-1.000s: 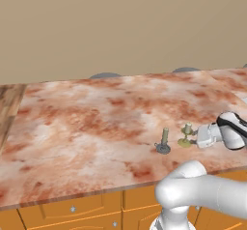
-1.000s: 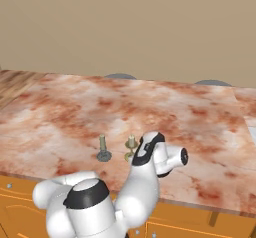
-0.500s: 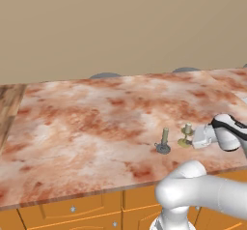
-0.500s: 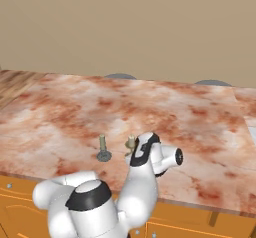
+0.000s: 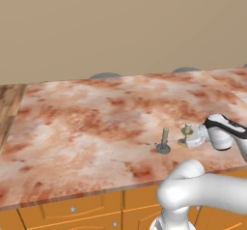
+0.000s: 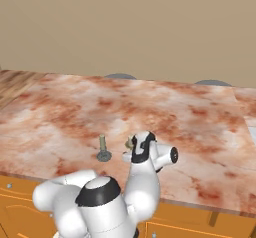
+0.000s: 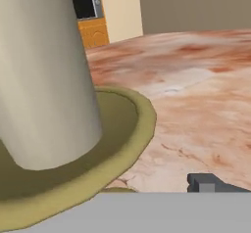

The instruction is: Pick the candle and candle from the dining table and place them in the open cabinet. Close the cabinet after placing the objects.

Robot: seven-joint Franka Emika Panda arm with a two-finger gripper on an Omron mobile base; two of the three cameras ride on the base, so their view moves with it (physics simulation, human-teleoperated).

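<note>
Inspection of the dining table: 2 candlesticks stand upright near its front edge, just beside each other and not touching. The olive candle sits on its dark grey round base; the pale candle stands in a brass-gold holder to its right in the left base view.

The gripper lies low over the stone top, reaching in sideways, level with the pale candle's holder. Its jaws are spread to full width and nothing is pinched. In the hand view the pale stick and the flared brass-gold dish loom very large and off to the left, with 1 dark fingertip visible at lower right. Judgement: the low, horizontal approach suits a grasp on the stem or lower stick, where a thin upright item is least likely to tip.

Whether a finger already touches the holder cannot be told from these views.

Judged status: the first pick is in hand and not yet made. Neither candle has left the table.

Judged risk: the candle sits off-centre in the hand view, so closing now may nudge the holder sideways towards the olive candle. Centring the stick between the fingers before closing appears advisable.
</note>
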